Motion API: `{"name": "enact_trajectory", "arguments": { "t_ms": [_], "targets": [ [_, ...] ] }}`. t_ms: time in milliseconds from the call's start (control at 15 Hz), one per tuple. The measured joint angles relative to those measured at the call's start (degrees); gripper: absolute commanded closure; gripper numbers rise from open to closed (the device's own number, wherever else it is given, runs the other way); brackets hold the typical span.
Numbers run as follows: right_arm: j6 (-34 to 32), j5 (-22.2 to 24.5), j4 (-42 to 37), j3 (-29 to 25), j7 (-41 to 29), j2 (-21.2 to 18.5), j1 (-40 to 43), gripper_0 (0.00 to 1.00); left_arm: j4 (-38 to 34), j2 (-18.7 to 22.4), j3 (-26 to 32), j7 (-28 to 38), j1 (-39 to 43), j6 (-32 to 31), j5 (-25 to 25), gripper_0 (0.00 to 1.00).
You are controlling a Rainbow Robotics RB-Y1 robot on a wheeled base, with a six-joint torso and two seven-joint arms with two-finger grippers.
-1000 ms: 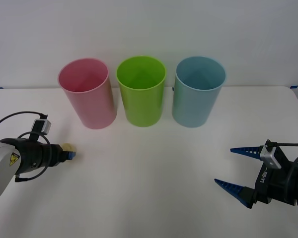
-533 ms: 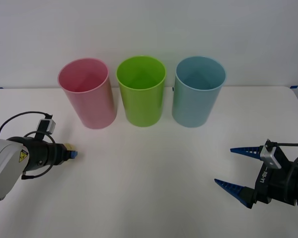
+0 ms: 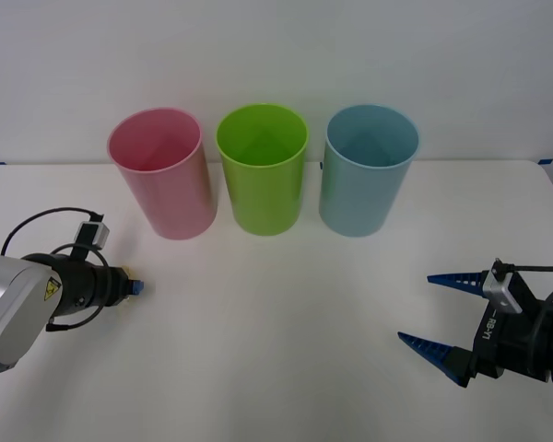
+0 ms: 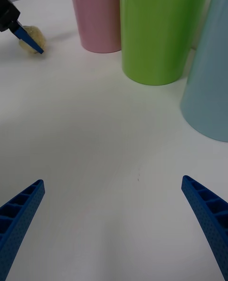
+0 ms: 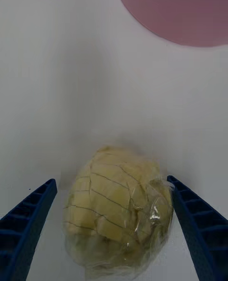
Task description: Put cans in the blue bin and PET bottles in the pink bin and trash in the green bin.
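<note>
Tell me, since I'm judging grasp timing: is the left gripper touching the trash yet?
Cannot tell. In the left wrist view the left gripper straddles the trash; one finger looks apart, the other sits at its wrapper's edge.

Open table (image 3: 286, 322) ahead; pink bin (image 3: 163, 175) beyond the trash (image 5: 116, 205)

The front view looks forward and down from above the arms at the white table (image 3: 286, 313), taking in the pink bin (image 3: 163, 173), green bin (image 3: 262, 168) and blue bin (image 3: 368, 169) along the far edge. The right wrist view sits low over the tabletop and faces across it toward those same three bins (their sides cropped). The left wrist view is much closer, looking down on the trash (image 5: 117, 208), with the pink bin's base beyond.
</note>
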Motion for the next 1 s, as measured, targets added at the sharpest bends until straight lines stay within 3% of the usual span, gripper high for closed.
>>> {"name": "enact_trajectory", "arguments": {
  "t_ms": [333, 733, 1000],
  "targets": [
    [0.0, 0.0, 0.0, 0.0, 0.0, 0.0, 0.0, 0.0, -0.03, 0.01, -0.15, -0.47, 0.0, 0.23, -0.14, 0.98],
    [0.0, 0.0, 0.0, 0.0, 0.0, 0.0, 0.0, 0.0, -0.09, 0.04, -0.07, -2.58, 0.36, 1.15, 0.36, 0.99],
    [0.0, 0.0, 0.0, 0.0, 0.0, 0.0, 0.0, 0.0, -3.93, -0.22, 4.67, -14.12, 4.4, 1.27, 4.84, 1.0]
  ]
}}
